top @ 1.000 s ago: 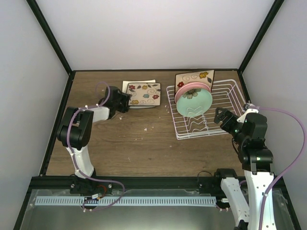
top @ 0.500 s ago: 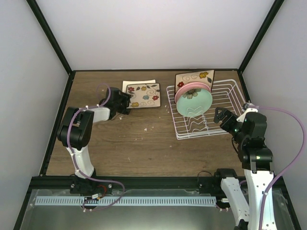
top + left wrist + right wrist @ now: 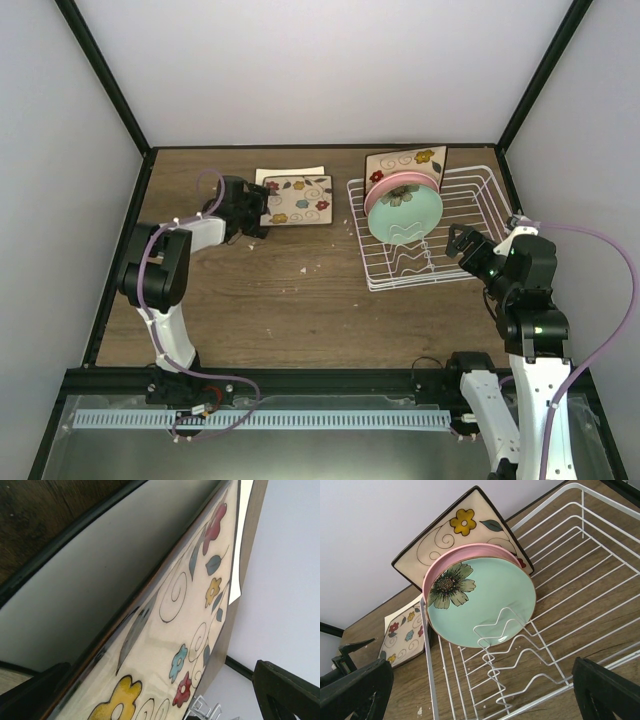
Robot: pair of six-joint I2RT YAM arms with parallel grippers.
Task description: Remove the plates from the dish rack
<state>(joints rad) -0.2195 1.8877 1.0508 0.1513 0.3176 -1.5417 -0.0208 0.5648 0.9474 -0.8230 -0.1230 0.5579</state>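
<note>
A square cream flowered plate [image 3: 297, 198] lies flat on the table left of the rack, on top of a plain cream plate [image 3: 290, 175]. The flowered plate also fills the left wrist view [image 3: 165, 630]. My left gripper [image 3: 250, 208] is open at this plate's left edge, with its jaws wide apart [image 3: 160, 680]. The white wire dish rack [image 3: 470, 205] holds three upright plates: a square flowered one [image 3: 405, 160] at the back, a pink round one [image 3: 392, 181], and a mint-green one with a flower [image 3: 405, 215] in front. My right gripper [image 3: 465, 243] is open and empty at the rack's front right corner [image 3: 482, 680].
The rack's wavy dividers [image 3: 520, 645] in front of the mint plate hold nothing. Small crumbs [image 3: 305, 268] lie on the brown table. Black frame posts and grey walls close in the back and sides.
My left gripper has drawn back a little to the left and rear along the flowered plate's edge. The plate shifted slightly. The right arm has not moved.
</note>
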